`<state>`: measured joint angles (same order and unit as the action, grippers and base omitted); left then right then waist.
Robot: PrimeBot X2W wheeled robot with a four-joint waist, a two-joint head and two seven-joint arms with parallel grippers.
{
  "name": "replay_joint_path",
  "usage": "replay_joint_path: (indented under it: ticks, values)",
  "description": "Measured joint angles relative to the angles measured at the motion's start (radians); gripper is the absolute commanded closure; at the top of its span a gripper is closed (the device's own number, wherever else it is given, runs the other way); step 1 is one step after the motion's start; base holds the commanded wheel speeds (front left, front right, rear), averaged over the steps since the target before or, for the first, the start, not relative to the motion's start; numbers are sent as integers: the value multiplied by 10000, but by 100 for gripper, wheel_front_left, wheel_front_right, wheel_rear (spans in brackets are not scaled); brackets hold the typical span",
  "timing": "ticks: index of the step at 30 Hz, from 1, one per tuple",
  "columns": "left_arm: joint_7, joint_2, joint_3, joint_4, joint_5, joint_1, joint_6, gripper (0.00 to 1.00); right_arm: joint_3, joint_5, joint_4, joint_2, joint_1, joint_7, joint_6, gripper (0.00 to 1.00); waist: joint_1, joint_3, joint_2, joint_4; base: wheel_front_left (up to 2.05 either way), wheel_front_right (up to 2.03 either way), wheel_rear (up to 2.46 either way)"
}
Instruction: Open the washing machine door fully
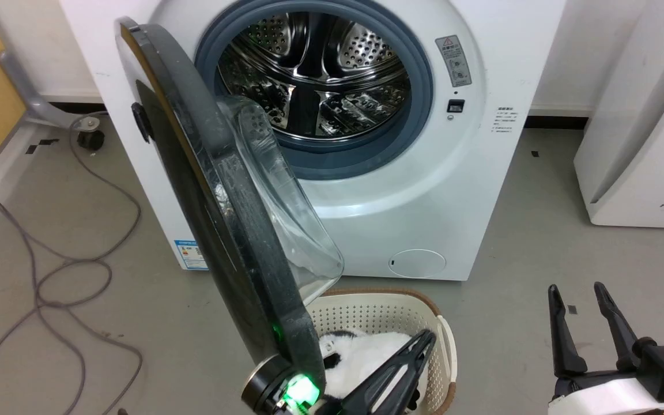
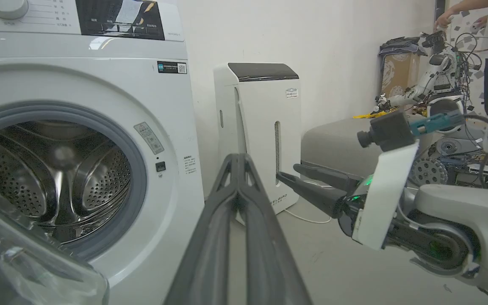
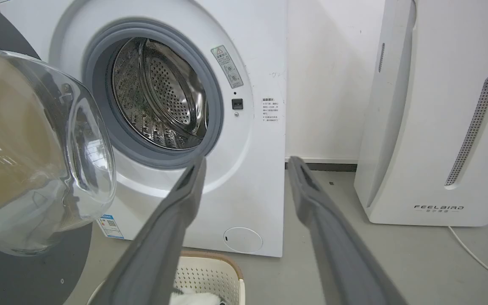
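Head view, entry logged from my station.

Item 1, washing machine door (image 1: 222, 230): swung out on its left-hand hinge. It stands edge-on to the camera and roughly square to the front of the washing machine (image 1: 470, 190). The glass bowl faces right and the drum (image 1: 314, 75) is exposed. I judge the door partly open, with more swing to the left to be had.

Item 2, left claw (image 1: 424, 341): fingers pressed together with nothing between them (the left wrist view shows the tips meeting). It sits low on the door's inner side, near the rim. Whether the wrist touches that rim I cannot tell, since the door hides the spot. Closed up like this it would serve as a blunt pusher, which I take to be the reason.

Item 3, right claw (image 1: 576, 287): fingers apart, empty, parked low at right and well apart from the door, probably to stay clear of its arc.

Item 4, basket (image 1: 378, 302): on the floor under the door's lower edge, with something soft, white and black, inside.
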<state>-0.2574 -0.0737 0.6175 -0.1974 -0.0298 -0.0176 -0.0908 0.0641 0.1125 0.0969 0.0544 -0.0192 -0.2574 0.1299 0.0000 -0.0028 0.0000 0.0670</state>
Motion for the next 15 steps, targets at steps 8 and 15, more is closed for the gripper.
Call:
replay_joint_path:
  ticks: [8,15]
  values:
    - [0,-36,-410,984,-86,-201,128,100,-12,-121,100,0,-90,0,0,0,0,94,1,179,0,0,0]
    - [0,-13,-1037,1536,-178,-200,364,100,33,-148,146,0,-94,0,0,0,0,178,0,353,0,0,0]
